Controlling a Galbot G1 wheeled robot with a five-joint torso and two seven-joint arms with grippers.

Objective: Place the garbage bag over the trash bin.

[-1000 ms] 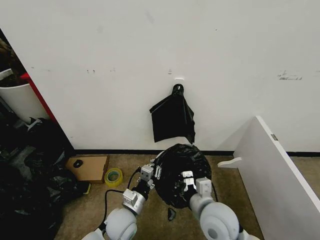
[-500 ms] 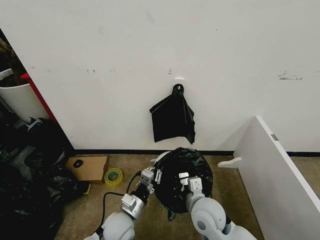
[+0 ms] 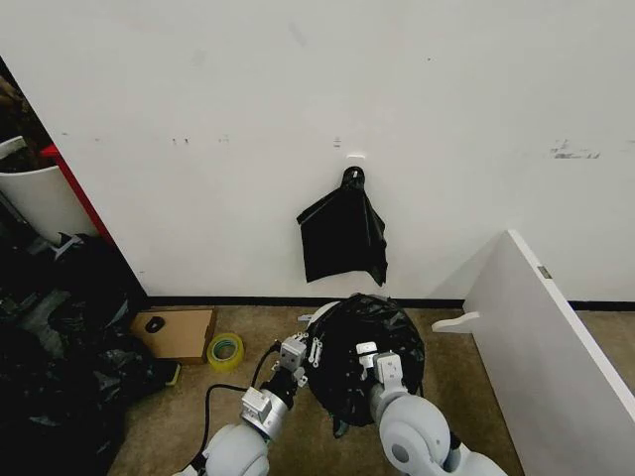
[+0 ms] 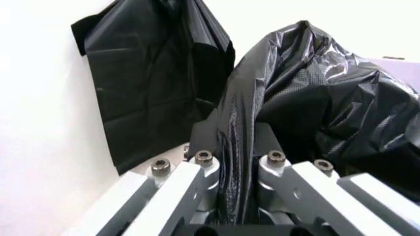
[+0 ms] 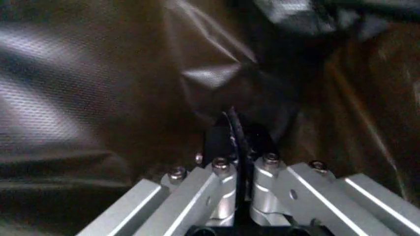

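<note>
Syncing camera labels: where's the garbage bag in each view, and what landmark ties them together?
Head view: the garbage bag bulges low at centre, between the left gripper and the right gripper.
Left wrist view: a fold of it is pinched between the fingers.
Right wrist view: it spreads across the frame, pinched likewise.
Shared landmark: the flat black bunch on the wall, also in the left wrist view.

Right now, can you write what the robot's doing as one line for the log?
left claw: shut on garbage bag | right claw: shut on garbage bag | trash bin: white rim peeking out beside bag
</note>
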